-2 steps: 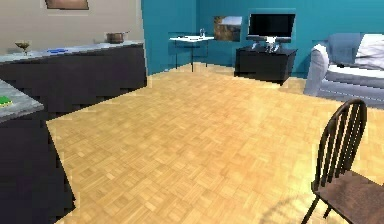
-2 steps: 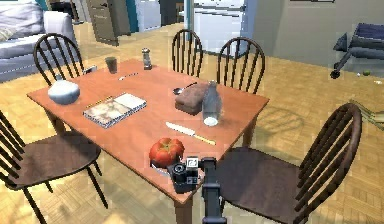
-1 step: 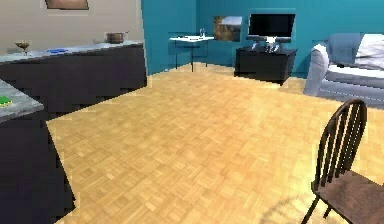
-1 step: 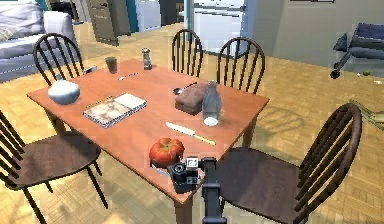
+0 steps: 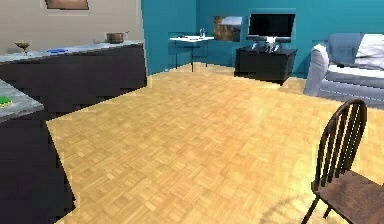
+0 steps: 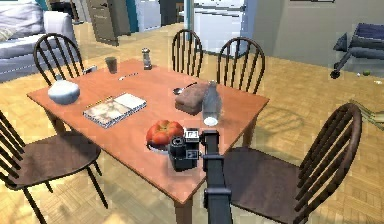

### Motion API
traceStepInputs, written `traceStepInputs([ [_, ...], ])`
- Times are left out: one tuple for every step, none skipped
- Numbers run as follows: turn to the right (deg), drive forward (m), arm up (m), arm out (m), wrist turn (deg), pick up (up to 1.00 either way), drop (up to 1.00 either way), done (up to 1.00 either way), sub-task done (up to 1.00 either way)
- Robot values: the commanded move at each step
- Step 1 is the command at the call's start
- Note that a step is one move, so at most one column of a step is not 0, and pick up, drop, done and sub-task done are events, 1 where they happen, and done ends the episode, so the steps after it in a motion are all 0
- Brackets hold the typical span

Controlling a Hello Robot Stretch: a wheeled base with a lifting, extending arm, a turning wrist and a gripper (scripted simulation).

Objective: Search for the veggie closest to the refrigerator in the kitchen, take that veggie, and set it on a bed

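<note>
A red round thing (image 6: pixel 160 131), like a tomato or an apple, lies on the wooden dining table (image 6: pixel 105 140) near its front edge in the arm side view. My arm rises from the bottom edge, and my gripper (image 6: pixel 178 158) stands right beside that red thing, over the tabletop. I cannot tell whether the gripper holds anything. A tall white appliance (image 6: pixel 225 22), perhaps the refrigerator, stands against the far wall.
The table also bears a white bowl (image 6: pixel 64 91), a flat book (image 6: pixel 114 108), a clear bottle (image 6: pixel 211 102) and a cup (image 6: pixel 111 64). Several dark chairs (image 6: pixel 330 150) ring it. The forward view has a dark counter (image 5: pixel 80 75), a TV (image 5: pixel 271 26), a sofa (image 5: pixel 350 65) and open parquet floor.
</note>
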Motion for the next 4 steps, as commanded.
traceStepInputs([
  [0.0, 0.00, 0.20, 0.00, 0.0, 0.00, 0.00, 0.00, 0.00],
  [0.0, 0.00, 0.00, 0.00, -45.0, 0.00, 0.00, 0.00, 0.00],
  [0.0, 0.00, 0.00, 0.00, -45.0, 0.00, 0.00, 0.00, 0.00],
  [0.0, 0.00, 0.00, 0.00, -18.0, 0.00, 0.00, 0.00, 0.00],
])
